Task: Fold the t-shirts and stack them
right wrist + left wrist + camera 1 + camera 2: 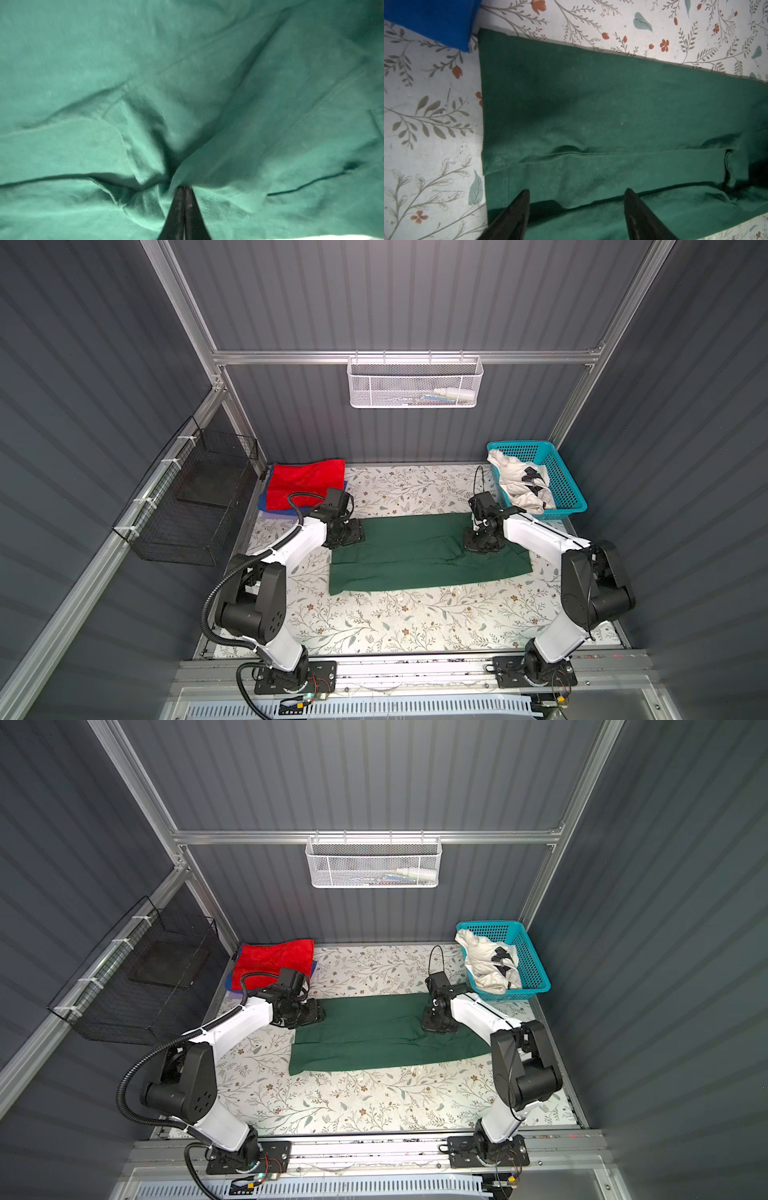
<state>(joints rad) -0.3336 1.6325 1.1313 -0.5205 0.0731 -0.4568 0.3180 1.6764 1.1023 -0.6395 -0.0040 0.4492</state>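
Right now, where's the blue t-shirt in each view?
Both top views: blue t-shirt peeks out under the red t-shirt, back left of the table.
Left wrist: fills one corner, beside a corner of the green t-shirt.
Right wrist: not in it; only green cloth.
Shared landmark: the green t-shirt.

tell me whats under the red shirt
A folded blue shirt lies under the red shirt; only its edges show past the red. A pale strip peeks out beneath the blue, too little to identify. The rest is covered.

turquoise basket point(567, 485) | white mesh basket point(395, 385) | black wire rack point(195, 506) | floral tabletop point(415, 622)
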